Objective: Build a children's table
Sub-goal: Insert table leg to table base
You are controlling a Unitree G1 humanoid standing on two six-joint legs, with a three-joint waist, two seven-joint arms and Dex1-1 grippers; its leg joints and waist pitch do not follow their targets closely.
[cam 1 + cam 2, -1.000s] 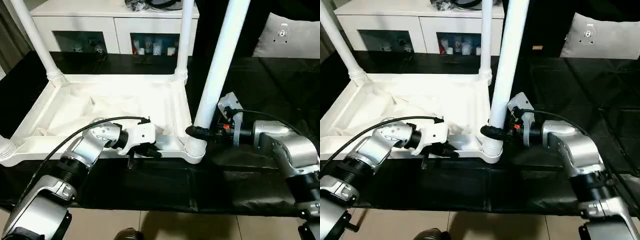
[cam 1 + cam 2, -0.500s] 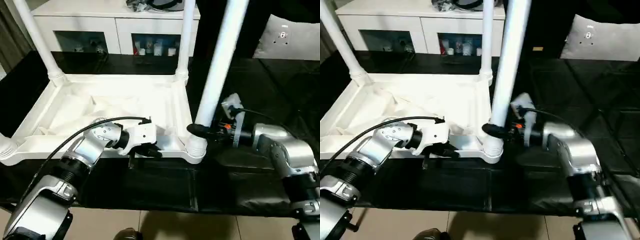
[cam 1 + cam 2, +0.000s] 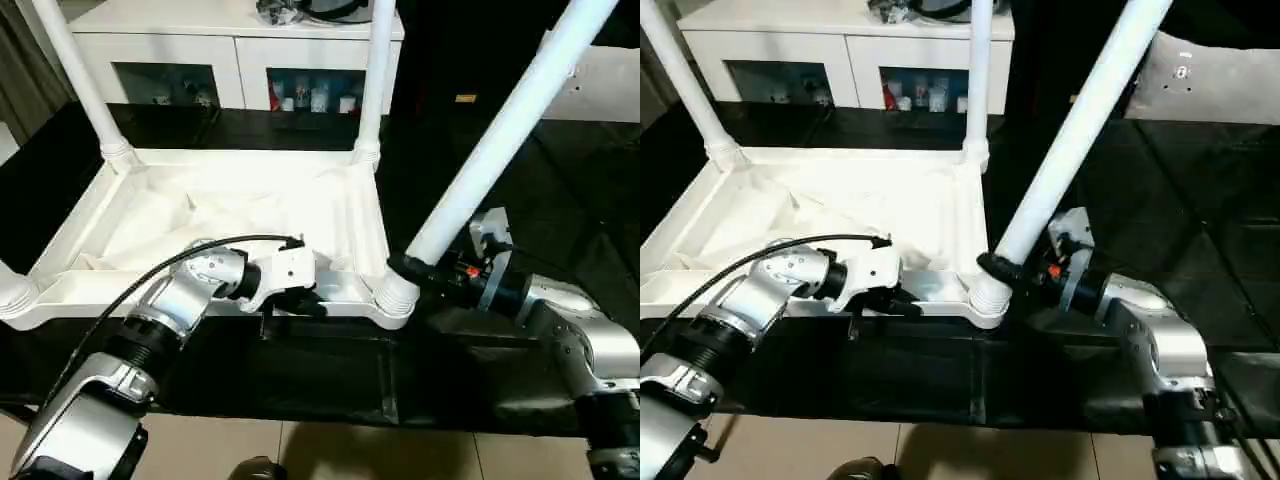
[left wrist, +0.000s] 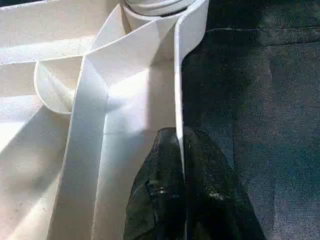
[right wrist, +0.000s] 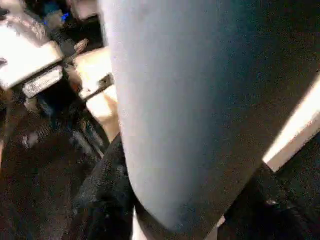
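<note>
No readable text anywhere, no legible labels, no brand marks, no numbers, no signs on any surface in view

Both head cameras look down over the upturned children's table [image 3: 240,215]; wrist cameras sit close against its rim and leg [image 5: 170,105].

A black-covered work table [image 3: 520,180] spreads across the scene, its cover creased and faintly shiny. Behind it stands a white cabinet [image 3: 230,50] with two glass-fronted compartments; small items [image 3: 305,98], some blue and red, sit inside the right one. Dark cables [image 3: 300,10] lie on the cabinet's top. A pale panel [image 3: 1220,85] leans at the far right. Below the table's near edge shows beige tiled floor [image 3: 330,450].
</note>
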